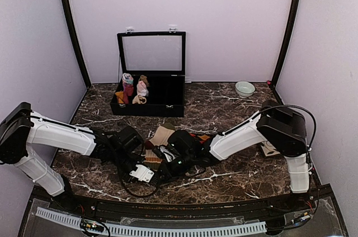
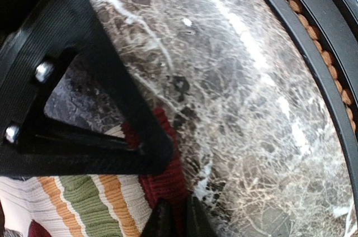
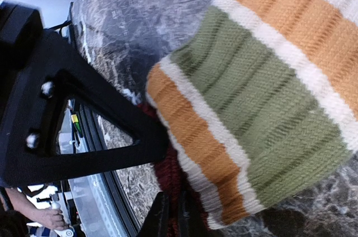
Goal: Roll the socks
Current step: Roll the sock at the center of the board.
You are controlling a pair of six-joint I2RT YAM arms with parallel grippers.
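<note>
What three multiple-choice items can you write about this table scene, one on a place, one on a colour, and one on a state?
1. Where on the table does the bowl stand?
A. far right
B. near left
C. the very middle

2. What colour is the cuff of the striped sock?
A. blue
B. maroon
C. yellow

3. How is the lid of the black box?
A. shut
B. lying flat on the table
C. raised open

Answers:
1 A: the bowl sits by the back right corner.
2 B: dark red knit shows next to the stripes in the left wrist view.
3 C: the lid stands upright behind the black box.
</note>
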